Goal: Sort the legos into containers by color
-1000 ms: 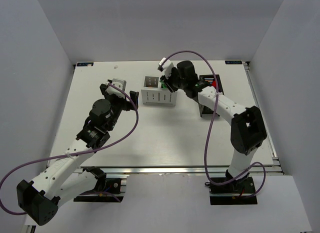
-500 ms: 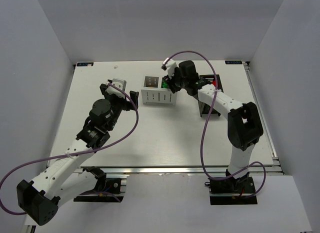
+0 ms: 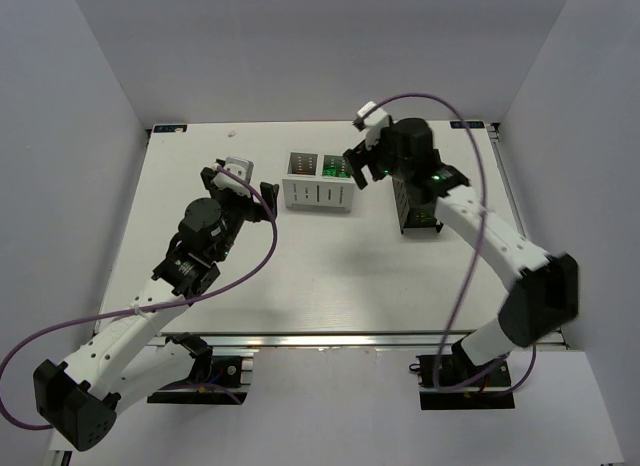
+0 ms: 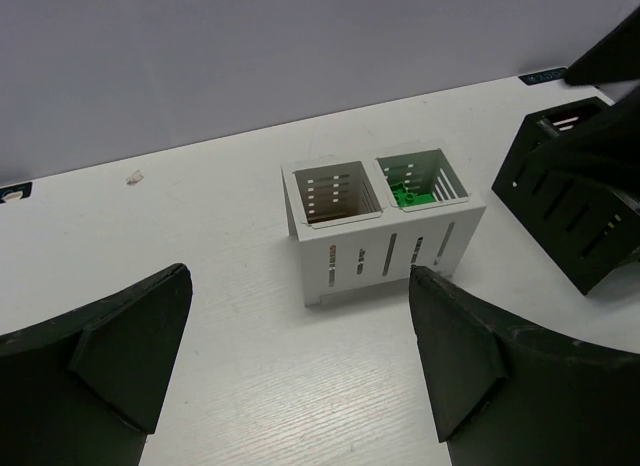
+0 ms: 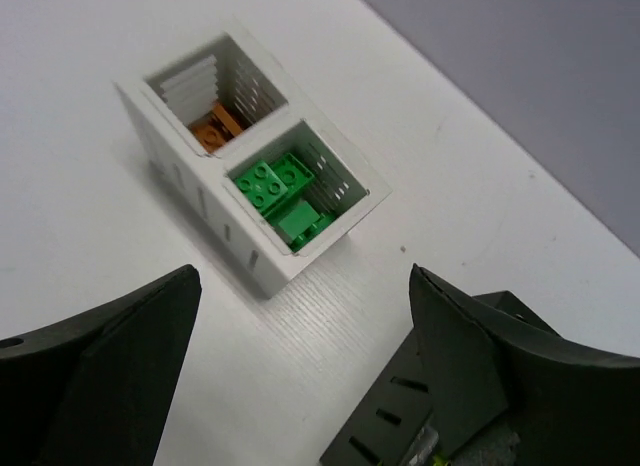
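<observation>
The white container (image 3: pixel 318 193) stands at the table's middle back, the black container (image 3: pixel 417 211) to its right. Green legos (image 5: pixel 278 192) lie in the white box's right compartment and show from above as well, as green legos (image 3: pixel 333 168). An orange-brown lego (image 5: pixel 214 132) lies in its left compartment. My right gripper (image 5: pixel 300 321) hangs open and empty over the gap between the two boxes; from above the right gripper (image 3: pixel 358 166) is just right of the white box. My left gripper (image 4: pixel 300 331) is open and empty, left of the white container (image 4: pixel 385 231).
The black container (image 5: pixel 430 406) sits close under my right fingers, and most of it is hidden by the right arm (image 3: pixel 470 221) from above. Purple cables loop over both arms. White walls close in the table on three sides.
My right gripper has opened wide and drawn back to the right, away from the white box's green compartment. The left arm has not moved.
</observation>
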Robot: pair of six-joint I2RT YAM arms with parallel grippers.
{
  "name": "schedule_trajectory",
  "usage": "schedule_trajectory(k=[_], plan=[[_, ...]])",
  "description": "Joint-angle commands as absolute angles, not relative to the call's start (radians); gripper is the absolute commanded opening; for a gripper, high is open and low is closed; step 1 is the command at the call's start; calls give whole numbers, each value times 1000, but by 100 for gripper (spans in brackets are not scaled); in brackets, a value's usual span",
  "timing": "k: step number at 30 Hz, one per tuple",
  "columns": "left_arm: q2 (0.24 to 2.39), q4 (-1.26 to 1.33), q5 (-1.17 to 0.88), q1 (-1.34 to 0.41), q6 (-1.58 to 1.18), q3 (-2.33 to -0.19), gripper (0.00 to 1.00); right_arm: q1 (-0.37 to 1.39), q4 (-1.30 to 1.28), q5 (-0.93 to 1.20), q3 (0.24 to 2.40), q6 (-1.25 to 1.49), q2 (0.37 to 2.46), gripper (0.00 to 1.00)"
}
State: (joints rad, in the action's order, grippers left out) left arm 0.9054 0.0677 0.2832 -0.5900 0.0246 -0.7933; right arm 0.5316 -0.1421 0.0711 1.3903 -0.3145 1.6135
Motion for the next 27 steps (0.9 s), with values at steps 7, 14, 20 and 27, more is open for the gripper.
schedule_trajectory(k=[7, 14, 20, 27], plan=[[871, 71, 173, -583, 11, -801, 98, 529, -215, 417, 1018, -186, 1071, 89], [917, 106, 91, -583, -32, -784, 98, 512, -20, 183, 755, -146, 859, 89], [943, 117, 64, -583, -32, -776, 98, 505, -40, 153, 741, -49, 873, 89], [937, 113, 49, -583, -29, -779, 98, 503, -11, 71, 736, -23, 847, 89]])
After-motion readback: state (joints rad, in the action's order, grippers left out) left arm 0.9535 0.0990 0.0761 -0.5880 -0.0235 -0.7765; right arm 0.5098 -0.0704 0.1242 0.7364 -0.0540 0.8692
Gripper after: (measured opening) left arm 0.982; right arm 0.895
